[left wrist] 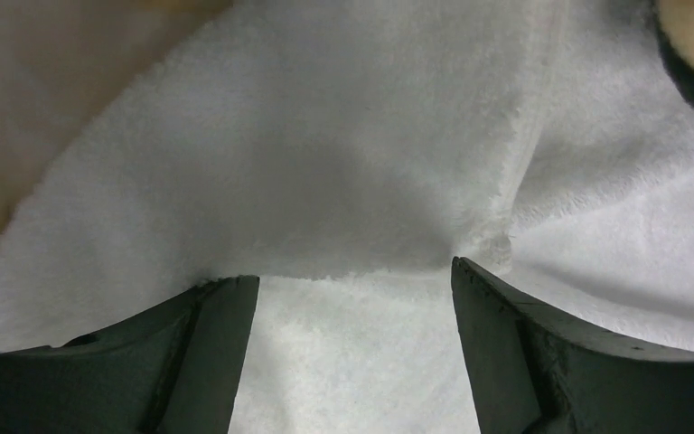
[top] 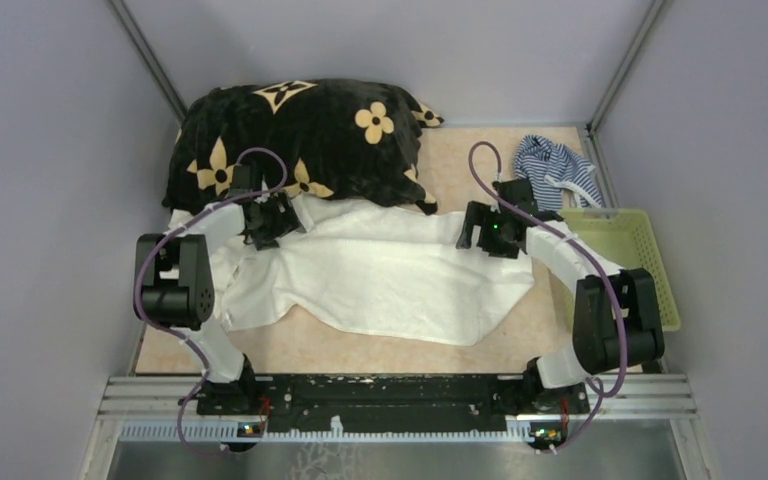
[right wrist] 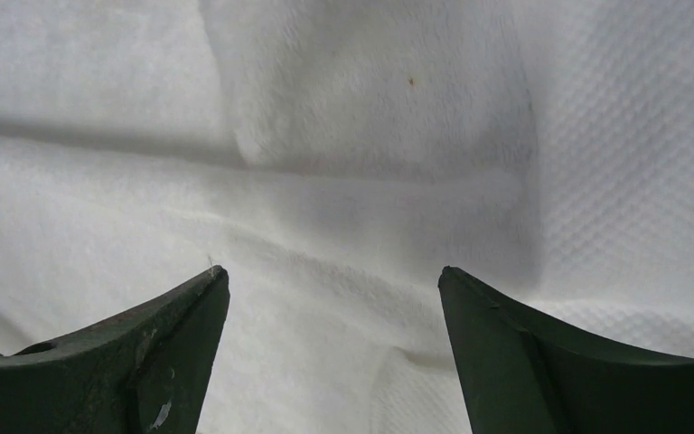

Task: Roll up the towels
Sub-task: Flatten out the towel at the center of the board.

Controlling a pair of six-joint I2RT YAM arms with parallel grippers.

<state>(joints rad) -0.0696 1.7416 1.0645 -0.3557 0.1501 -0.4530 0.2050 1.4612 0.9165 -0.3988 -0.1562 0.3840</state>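
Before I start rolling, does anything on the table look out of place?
Yes: the white towel lies crumpled and skewed, not flat, its far edge tucked against the black pillow. A striped garment sits bunched beside the green basket.

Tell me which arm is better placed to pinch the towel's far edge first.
Left, marginally. Left gripper is open with a folded towel edge lying between its fingers; right gripper, also open, faces only flat cloth with a shallow crease.
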